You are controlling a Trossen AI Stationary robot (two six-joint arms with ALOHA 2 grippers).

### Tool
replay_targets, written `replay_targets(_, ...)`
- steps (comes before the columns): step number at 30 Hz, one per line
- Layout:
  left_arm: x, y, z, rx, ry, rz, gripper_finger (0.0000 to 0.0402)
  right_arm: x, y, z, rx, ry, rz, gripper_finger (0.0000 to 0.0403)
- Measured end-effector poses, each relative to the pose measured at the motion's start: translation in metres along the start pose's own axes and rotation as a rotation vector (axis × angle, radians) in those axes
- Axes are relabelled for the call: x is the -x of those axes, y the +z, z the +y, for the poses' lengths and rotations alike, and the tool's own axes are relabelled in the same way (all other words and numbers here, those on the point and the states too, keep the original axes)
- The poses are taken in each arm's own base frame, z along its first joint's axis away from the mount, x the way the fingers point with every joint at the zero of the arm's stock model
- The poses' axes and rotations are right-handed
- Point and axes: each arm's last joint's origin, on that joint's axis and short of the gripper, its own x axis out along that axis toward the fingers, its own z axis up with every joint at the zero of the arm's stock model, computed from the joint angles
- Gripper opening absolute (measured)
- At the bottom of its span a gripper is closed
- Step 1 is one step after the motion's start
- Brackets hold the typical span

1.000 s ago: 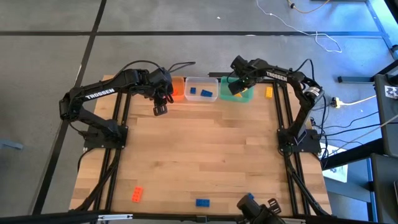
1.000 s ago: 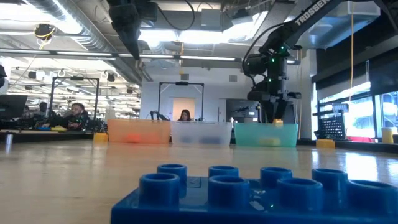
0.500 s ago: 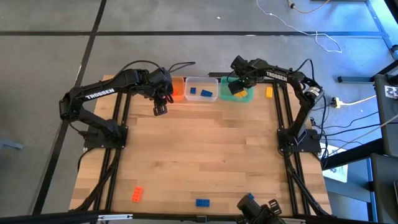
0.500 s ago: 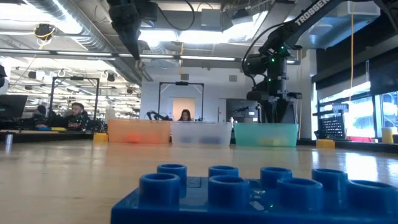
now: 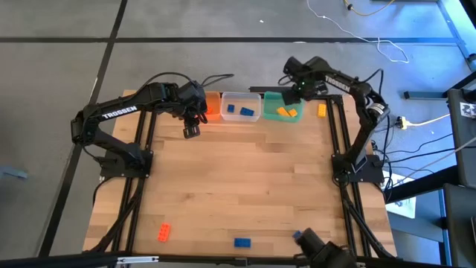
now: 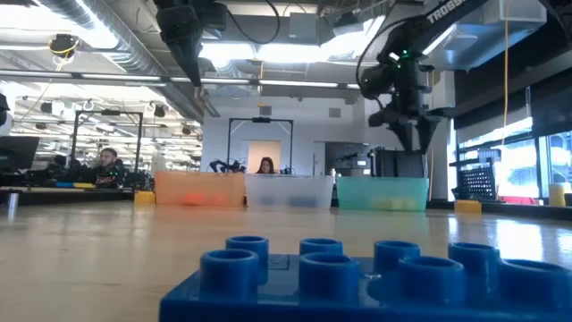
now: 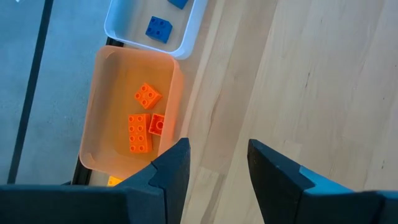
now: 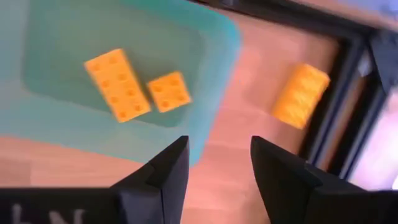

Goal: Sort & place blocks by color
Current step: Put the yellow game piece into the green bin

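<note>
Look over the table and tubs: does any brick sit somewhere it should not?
Yes. A yellow brick lies on the table beside the green tub, not inside with the two yellow bricks. An orange brick and a blue brick lie unsorted near the table's opposite edge.

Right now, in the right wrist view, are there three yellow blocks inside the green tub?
No, the green tub holds only two yellow blocks; a third yellow block lies outside it on the table.

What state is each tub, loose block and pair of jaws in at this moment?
Orange tub: holds three orange blocks.
Clear tub: holds two blue blocks.
Green tub: holds two yellow blocks.
Yellow block: loose, beside green tub.
Orange block: loose, near edge.
Blue block: loose, near edge.
Left gripper: jaws open, empty.
Right gripper: jaws open, empty.
</note>
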Motion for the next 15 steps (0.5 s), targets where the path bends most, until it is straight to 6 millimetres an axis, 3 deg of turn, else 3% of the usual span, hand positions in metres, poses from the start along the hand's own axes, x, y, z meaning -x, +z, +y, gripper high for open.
replay_targets(8,0.0,0.0,0.0,0.0,0.0,0.0,0.0152,-0.013,-0.002,-0.044,-0.218,-0.109,0.196,0.0171)
replay_targets(15,0.0,0.0,0.0,0.0,0.0,-0.001,0.0152,-0.043,0.008,-0.062,-0.32,-0.075,0.14,0.0171)
